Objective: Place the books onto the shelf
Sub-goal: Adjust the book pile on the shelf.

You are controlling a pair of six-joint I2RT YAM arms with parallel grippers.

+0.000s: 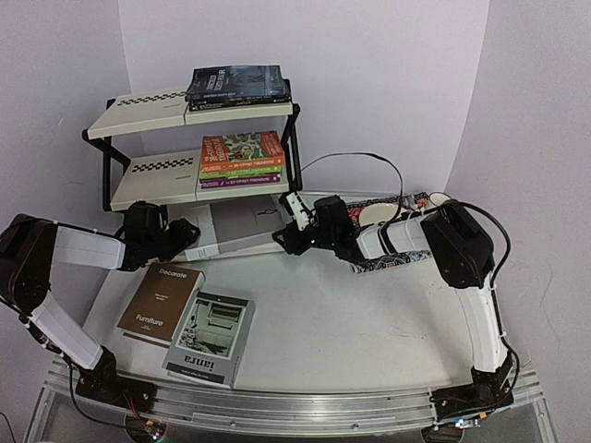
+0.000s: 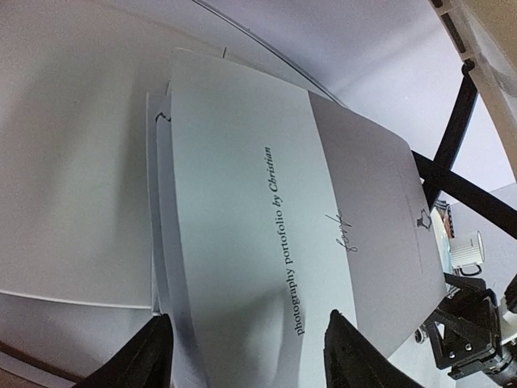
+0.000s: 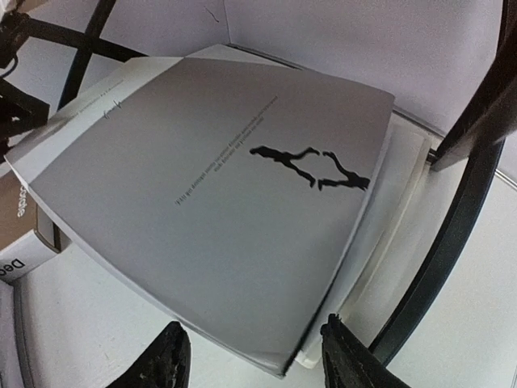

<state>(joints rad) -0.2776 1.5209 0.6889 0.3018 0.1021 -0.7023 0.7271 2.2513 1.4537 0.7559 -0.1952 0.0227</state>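
A large grey and white book [image 1: 235,226] lies on the bottom tier of the shelf [image 1: 148,111]. My left gripper [image 1: 191,231] is at its left end and my right gripper [image 1: 280,237] at its right corner. In the left wrist view the book [image 2: 266,242] fills the frame and the left gripper [image 2: 246,347] is open, fingers apart over its white band. In the right wrist view the right gripper [image 3: 254,347] is open around the near corner of the book [image 3: 218,194]. Dark books [image 1: 237,83] lie on the top tier, colourful books [image 1: 242,155] on the middle tier.
A brown book [image 1: 159,300] and a grey book [image 1: 211,337] lie near the table's front left. A patterned placemat [image 1: 388,260] with mugs [image 1: 374,214] sits behind my right arm. The black shelf leg [image 3: 452,234] stands just behind the right gripper.
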